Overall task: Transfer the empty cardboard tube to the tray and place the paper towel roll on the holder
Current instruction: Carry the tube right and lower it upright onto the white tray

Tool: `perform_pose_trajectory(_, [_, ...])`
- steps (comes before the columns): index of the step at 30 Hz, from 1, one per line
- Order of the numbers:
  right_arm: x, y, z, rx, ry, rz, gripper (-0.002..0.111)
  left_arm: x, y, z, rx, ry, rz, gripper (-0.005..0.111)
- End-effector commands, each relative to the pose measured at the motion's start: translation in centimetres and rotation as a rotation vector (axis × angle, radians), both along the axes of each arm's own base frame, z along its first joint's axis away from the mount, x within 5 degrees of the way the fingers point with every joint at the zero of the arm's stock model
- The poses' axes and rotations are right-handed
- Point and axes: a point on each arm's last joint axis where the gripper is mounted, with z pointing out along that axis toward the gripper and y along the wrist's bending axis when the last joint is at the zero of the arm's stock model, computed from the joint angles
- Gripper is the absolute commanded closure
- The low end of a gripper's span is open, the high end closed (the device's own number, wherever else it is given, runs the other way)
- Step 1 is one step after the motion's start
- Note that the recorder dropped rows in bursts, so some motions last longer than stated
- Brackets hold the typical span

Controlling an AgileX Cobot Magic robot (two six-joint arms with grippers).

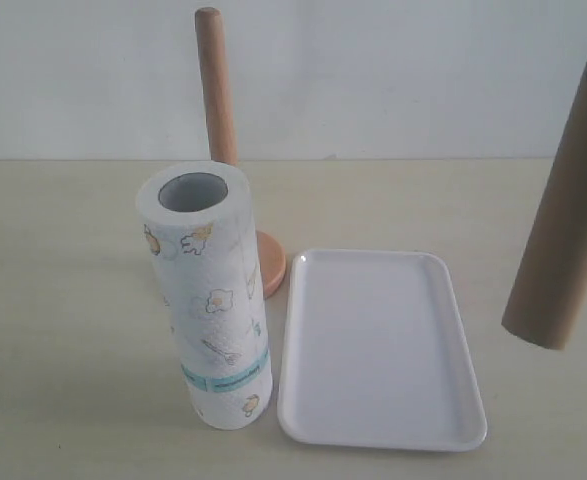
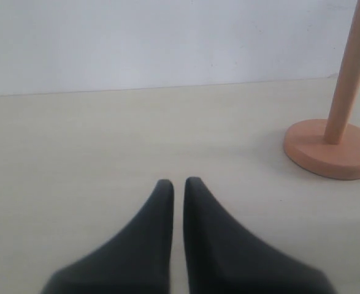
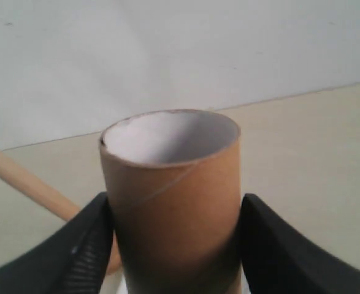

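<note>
The brown cardboard tube (image 1: 563,220) hangs tilted in the air at the right edge of the exterior view, right of the white tray (image 1: 443,300). My right gripper (image 3: 175,211) is shut on the tube (image 3: 170,202), one black finger on each side. The white paper towel roll (image 1: 208,300) stands upright left of the tray. Behind it stands the wooden holder (image 1: 216,90), its pole bare. My left gripper (image 2: 178,182) is shut and empty, well above the table, with the holder's base (image 2: 330,150) some way off beyond it.
A pale wall runs behind the beige table (image 1: 63,300). The holder's disc base (image 1: 273,262) sits close to the tray's far left corner, partly hidden by the roll.
</note>
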Motion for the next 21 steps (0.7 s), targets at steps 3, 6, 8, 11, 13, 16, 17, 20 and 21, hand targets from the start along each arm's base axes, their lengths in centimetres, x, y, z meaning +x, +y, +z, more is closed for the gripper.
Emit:
perform_pose_trajectory(3, [-1.2, -0.8, -0.6, -0.076, -0.032, -0.152, 0.109, 0.0, 0.0, -0.1, -0.005, -0.003, -0.006, 0.101])
perform_pose_trajectory(6, [-1.5, -0.5, 0.4, -0.159, -0.098, -0.228, 0.109, 0.0, 0.0, -0.1, -0.005, -0.003, -0.006, 0.101])
perform_pose_trajectory(8, [-1.5, -0.1, 1.0, -0.274, -0.161, -0.261, 0.109, 0.0, 0.0, -0.1, -0.005, -0.003, -0.006, 0.101])
perform_pose_trajectory(11, [-1.2, 0.5, 1.2, -0.427, -0.217, -0.295, 0.109, 0.0, 0.0, -0.1, -0.005, -0.003, -0.006, 0.101])
perform_pose_trajectory(13, [-1.1, 0.9, 1.2, -0.507, -0.241, -0.297, 0.109, 0.0, 0.0, -0.1, -0.005, -0.003, -0.006, 0.101])
perform_pose_trajectory(16, [-1.0, 2.2, 1.3, -0.600, -0.282, -0.254, 0.109, 0.0, 0.0, -0.1, -0.005, -0.003, -0.006, 0.101])
perform_pose_trajectory(17, [-1.0, 2.5, 1.3, -0.625, -0.292, -0.256, 0.109, 0.0, 0.0, -0.1, -0.005, -0.003, -0.006, 0.101])
perform_pose_trajectory(20, [-1.0, 3.0, 1.6, -0.693, -0.311, -0.317, 0.109, 0.0, 0.0, -0.1, -0.005, -0.003, -0.006, 0.101])
perform_pose_trajectory(21, [-1.1, 3.0, 1.7, -0.739, -0.319, -0.340, 0.109, 0.0, 0.0, -0.1, -0.005, -0.003, -0.006, 0.101])
